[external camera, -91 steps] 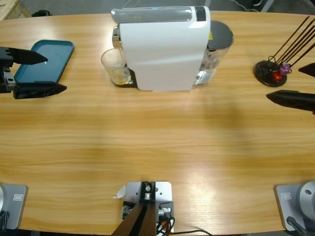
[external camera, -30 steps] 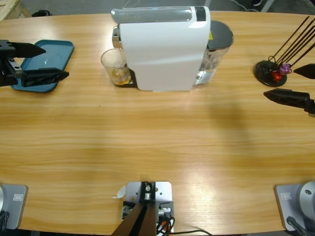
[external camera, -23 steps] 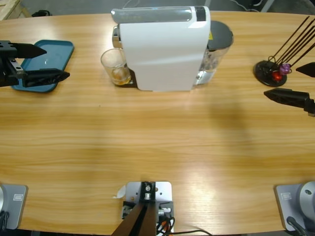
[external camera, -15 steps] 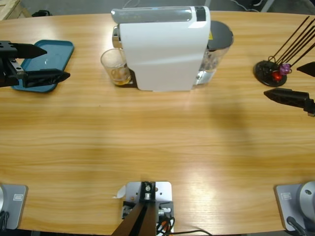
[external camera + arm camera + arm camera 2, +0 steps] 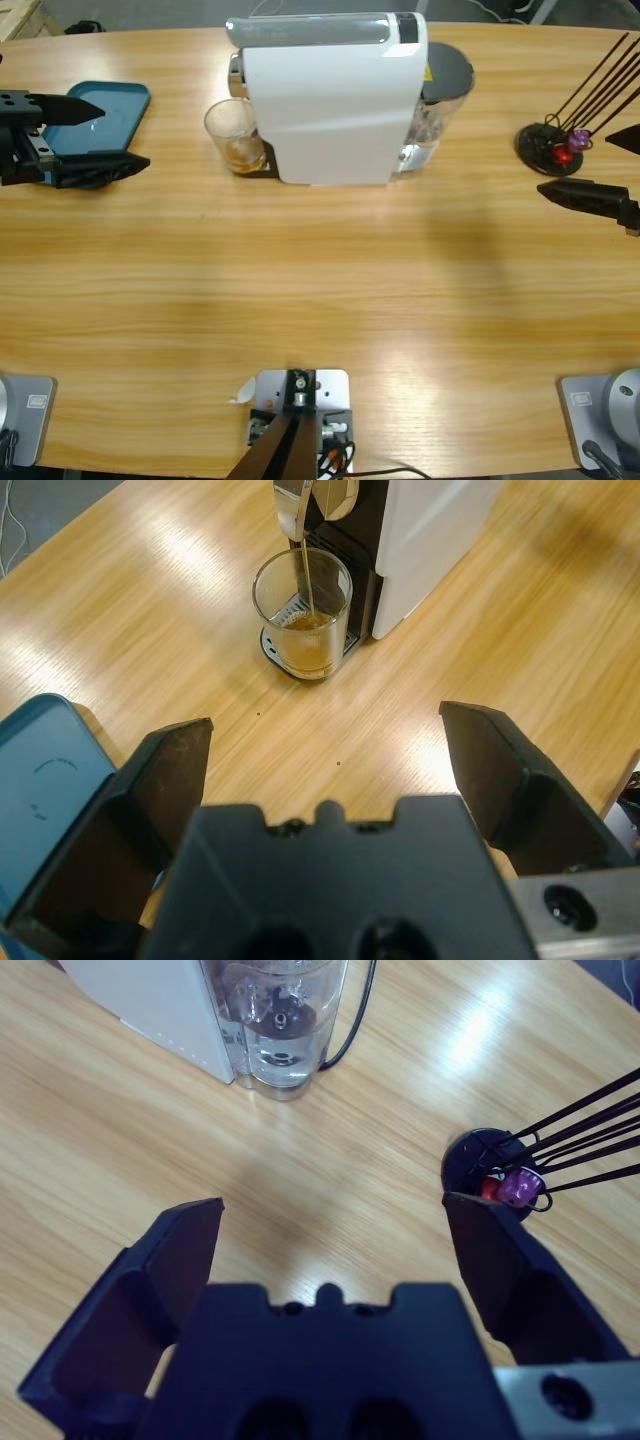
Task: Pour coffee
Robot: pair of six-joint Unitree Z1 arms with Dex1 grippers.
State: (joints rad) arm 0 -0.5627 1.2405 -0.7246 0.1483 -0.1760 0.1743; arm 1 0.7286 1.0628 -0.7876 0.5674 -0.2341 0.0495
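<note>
A clear glass (image 5: 234, 133) (image 5: 303, 613) stands on the drip tray under the spout of the white coffee machine (image 5: 335, 100) (image 5: 430, 530). A thin stream runs from the spout into the glass, where a shallow amber pool of coffee (image 5: 308, 648) (image 5: 244, 153) lies. My left gripper (image 5: 125, 135) (image 5: 325, 725) is open and empty at the left edge, pointing at the glass from well short of it. My right gripper (image 5: 575, 163) (image 5: 330, 1208) is open and empty at the right edge, beside the capsule stand.
A blue tray (image 5: 100, 115) (image 5: 40, 780) lies under the left gripper. The machine's water tank (image 5: 440, 95) (image 5: 275, 1020) sits on its right side, with a black cable behind. A black wire capsule stand (image 5: 548, 148) (image 5: 495, 1165) holds red and purple capsules.
The left gripper has shifted slightly to the right. The right gripper has barely moved. Coffee keeps running into the glass.
</note>
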